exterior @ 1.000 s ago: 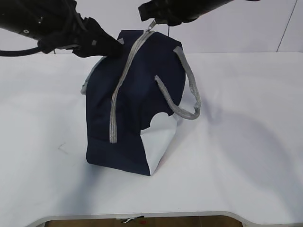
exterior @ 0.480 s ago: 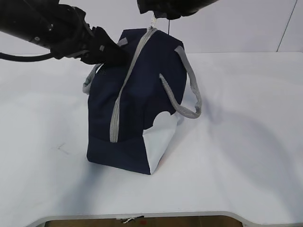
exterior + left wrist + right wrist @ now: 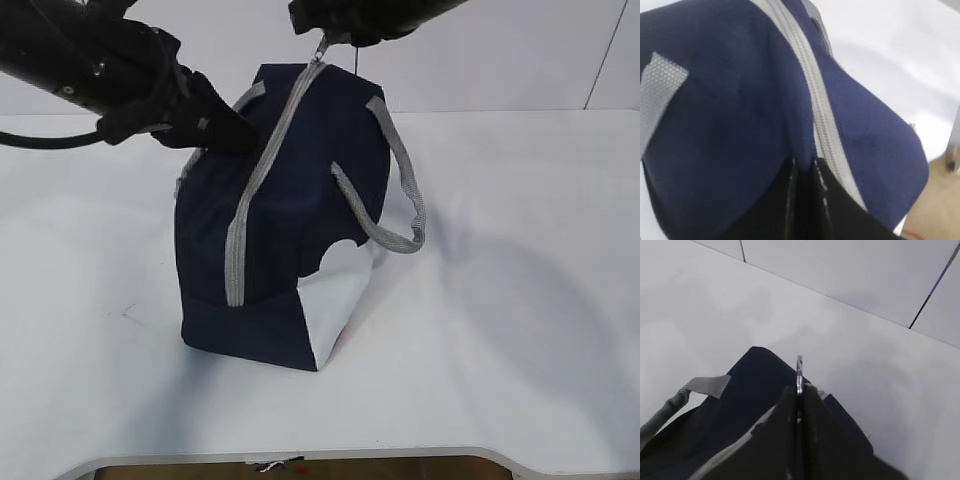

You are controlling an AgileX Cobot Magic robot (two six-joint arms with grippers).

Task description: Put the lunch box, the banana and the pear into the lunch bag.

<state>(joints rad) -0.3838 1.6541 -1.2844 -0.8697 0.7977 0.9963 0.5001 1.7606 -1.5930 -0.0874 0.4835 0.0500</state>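
Note:
The navy lunch bag (image 3: 300, 200) stands on end on the white table (image 3: 500, 300). Its grey zipper (image 3: 250, 190) runs down the front and looks closed. My left gripper (image 3: 248, 140) is shut on a fold of the bag's navy fabric just left of the zipper (image 3: 810, 80); in the left wrist view the gripper (image 3: 804, 162) pinches that cloth. My right gripper (image 3: 325, 40) is above the bag's top, shut on the metal ring pull (image 3: 799, 371). The lunch box, the banana and the pear are out of view.
A grey webbing handle (image 3: 405, 190) hangs in a loop off the bag's right side, above the white side panel (image 3: 335, 300). The table's front edge (image 3: 300, 455) runs along the bottom. A pale wall stands behind.
My left gripper has closed on the bag's fabric beside the zipper and is a little lower. The right gripper still holds the ring pull.

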